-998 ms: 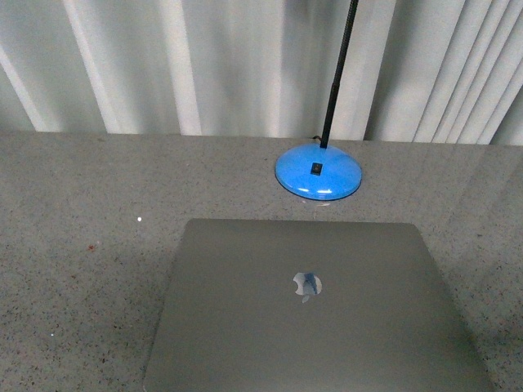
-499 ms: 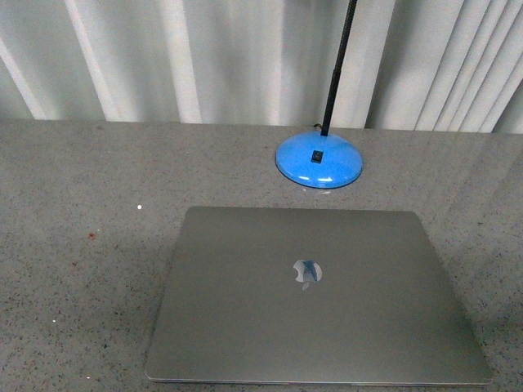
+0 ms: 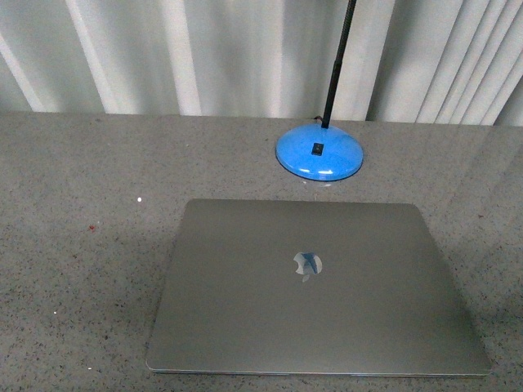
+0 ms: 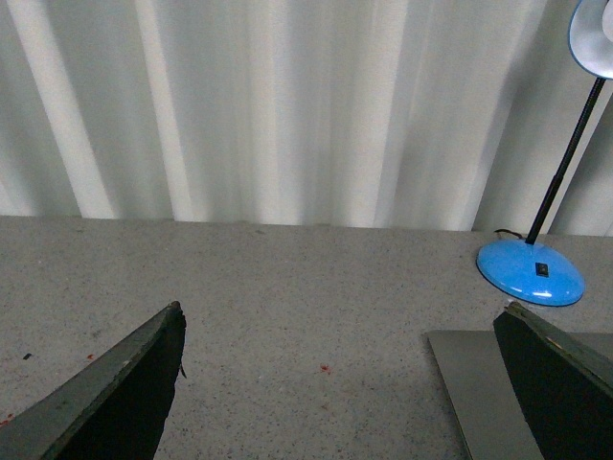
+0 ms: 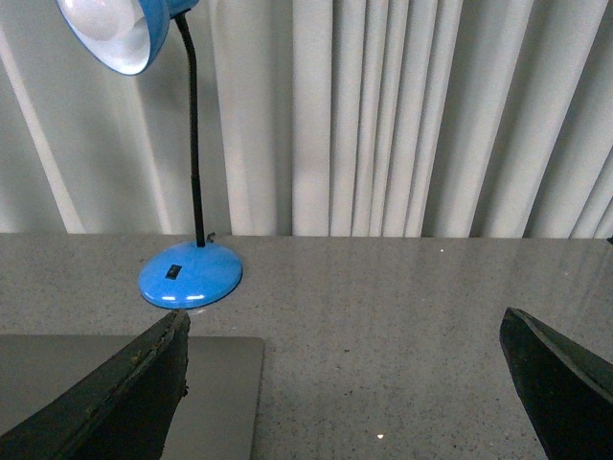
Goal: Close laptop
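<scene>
The silver-grey laptop [image 3: 315, 286] lies shut and flat on the speckled grey table [image 3: 82, 269], its lid up with the apple logo [image 3: 307, 265] showing. Neither arm shows in the front view. My left gripper [image 4: 340, 383] is open and empty above bare table, its dark fingers [image 4: 115, 402] spread wide; a corner of the laptop [image 4: 479, 393] lies by one finger. My right gripper [image 5: 345, 388] is open and empty too, with a corner of the laptop [image 5: 225, 393] by one of its fingers [image 5: 124, 398].
A blue desk lamp stands just behind the laptop, its round base [image 3: 319, 157] on the table and its black neck [image 3: 337, 65] rising up. White pleated curtains [image 3: 204, 57] hang behind the table's far edge.
The front view has tilted down: the laptop's whole lid and front edge now show, and lamp base and table edge sit higher in the picture. The laptop itself stays shut.
</scene>
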Robot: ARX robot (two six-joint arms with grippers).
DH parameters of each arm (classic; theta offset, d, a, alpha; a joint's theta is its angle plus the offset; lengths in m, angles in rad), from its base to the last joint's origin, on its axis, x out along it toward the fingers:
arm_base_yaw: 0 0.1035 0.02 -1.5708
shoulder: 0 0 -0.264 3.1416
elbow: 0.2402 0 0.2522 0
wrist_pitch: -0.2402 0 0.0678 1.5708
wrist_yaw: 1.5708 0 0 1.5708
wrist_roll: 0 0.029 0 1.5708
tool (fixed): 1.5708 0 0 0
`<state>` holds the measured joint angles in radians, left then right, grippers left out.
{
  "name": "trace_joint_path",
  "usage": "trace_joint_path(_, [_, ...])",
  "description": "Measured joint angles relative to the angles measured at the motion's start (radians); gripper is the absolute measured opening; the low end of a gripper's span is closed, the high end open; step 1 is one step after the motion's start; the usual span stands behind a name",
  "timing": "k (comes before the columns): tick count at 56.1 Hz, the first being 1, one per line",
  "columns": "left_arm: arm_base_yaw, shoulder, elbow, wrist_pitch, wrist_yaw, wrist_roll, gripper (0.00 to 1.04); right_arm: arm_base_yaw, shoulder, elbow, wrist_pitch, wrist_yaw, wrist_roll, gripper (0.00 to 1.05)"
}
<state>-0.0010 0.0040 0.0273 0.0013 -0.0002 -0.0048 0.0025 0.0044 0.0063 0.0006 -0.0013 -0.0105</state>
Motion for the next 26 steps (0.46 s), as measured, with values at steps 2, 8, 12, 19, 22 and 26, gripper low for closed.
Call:
trace_joint_path(2, [0.0,0.0,0.0,0.0,0.0,0.0,0.98,0.0,0.0,0.0,0.0,0.0,0.0,0.97])
trace_joint_path(8, [0.0,0.0,0.0,0.0,0.0,0.0,0.98,0.0,0.0,0.0,0.0,0.0,0.0,0.97])
trace_joint_path(12, [0.0,0.0,0.0,0.0,0.0,0.0,0.98,0.0,0.0,0.0,0.0,0.0,0.0,0.97])
trace_joint_path(19, [0.0,0.0,0.0,0.0,0.0,0.0,0.98,0.0,0.0,0.0,0.0,0.0,0.0,0.97])
trace_joint_path(22, [0.0,0.0,0.0,0.0,0.0,0.0,0.98,0.0,0.0,0.0,0.0,0.0,0.0,0.97])
trace_joint_path(26, [0.0,0.0,0.0,0.0,0.0,0.0,0.98,0.0,0.0,0.0,0.0,0.0,0.0,0.97])
